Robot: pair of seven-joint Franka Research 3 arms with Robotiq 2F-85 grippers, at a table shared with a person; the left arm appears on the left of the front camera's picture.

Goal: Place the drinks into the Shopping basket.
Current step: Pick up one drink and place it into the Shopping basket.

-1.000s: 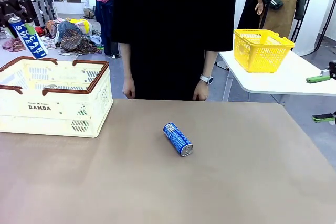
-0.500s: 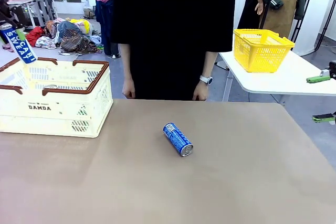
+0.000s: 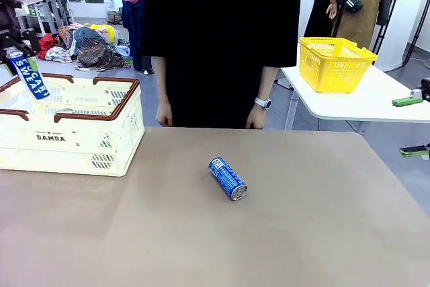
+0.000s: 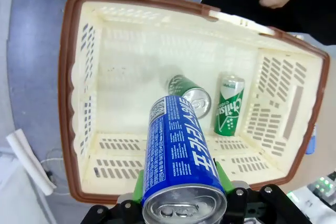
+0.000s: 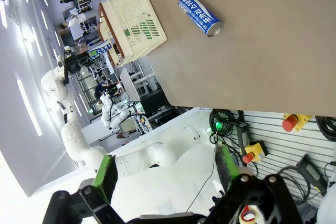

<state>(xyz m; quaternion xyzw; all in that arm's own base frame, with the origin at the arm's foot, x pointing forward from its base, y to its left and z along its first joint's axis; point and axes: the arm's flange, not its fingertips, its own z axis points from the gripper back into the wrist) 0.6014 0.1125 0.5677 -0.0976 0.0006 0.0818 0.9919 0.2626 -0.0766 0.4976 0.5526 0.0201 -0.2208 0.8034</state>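
the left claw (image 4: 180, 184) has carried its blue can (image 4: 176, 145) downward over the last second, so the can now hangs tilted just over the open mouth of the shopping basket (image 4: 65, 103). the claw stays clenched around the can's silver-topped end. straight ahead of its fingers, on the basket floor, lie a green can (image 4: 189, 92) and a second green can (image 4: 229, 104). a release looks close. the right claw (image 5: 167, 174) stands released and empty, with the other blue can (image 3: 228, 178) lying on the surface (image 3: 302, 233) well ahead of it.

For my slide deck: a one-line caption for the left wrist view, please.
Left gripper holds a blue can over the Shopping basket, with two green cans inside.
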